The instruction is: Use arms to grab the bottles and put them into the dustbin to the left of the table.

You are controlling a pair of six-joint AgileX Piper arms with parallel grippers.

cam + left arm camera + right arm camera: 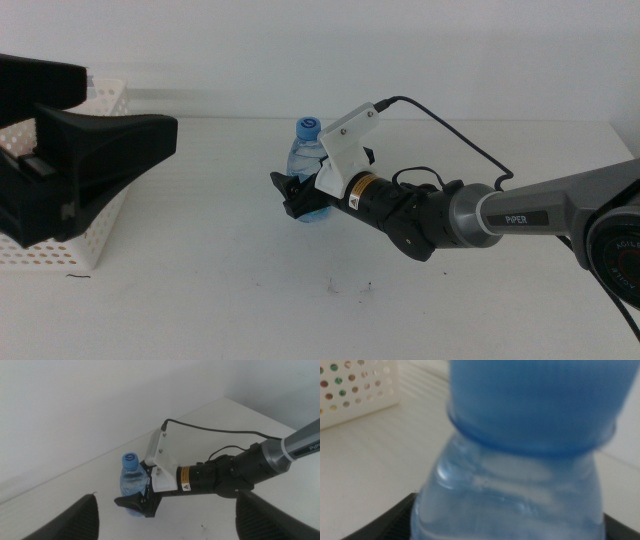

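In the middle view the water bottle (pixel 305 160) stands upright near the middle of the counter (pixel 200 260), toward its far edge, its long axis vertical and its blue cap pointing up. The right pincer (pixel 297 195) reaches in from the right side with its dark jaws around the lower body, opening to let go of it. The dustbin (pixel 105 110) sits at the left edge, well apart, partly hidden by the left arm. The jaws look low, so the bottle could tip or swing in a lift, and thin plastic may buckle and slide out. In the left wrist view the left pincer (pixel 165 520) hangs above with its jaws wide apart, holding nothing; the water bottle (pixel 132 482) is upright against the right pincer (pixel 136 505). In the right wrist view the water bottle (pixel 520 460) fills the frame, blurred, between the jaws; the dustbin (pixel 355 390) shows beyond. The carry crosses much of the counter, so a loose hold could drop the bottle short, or the arms could collide.
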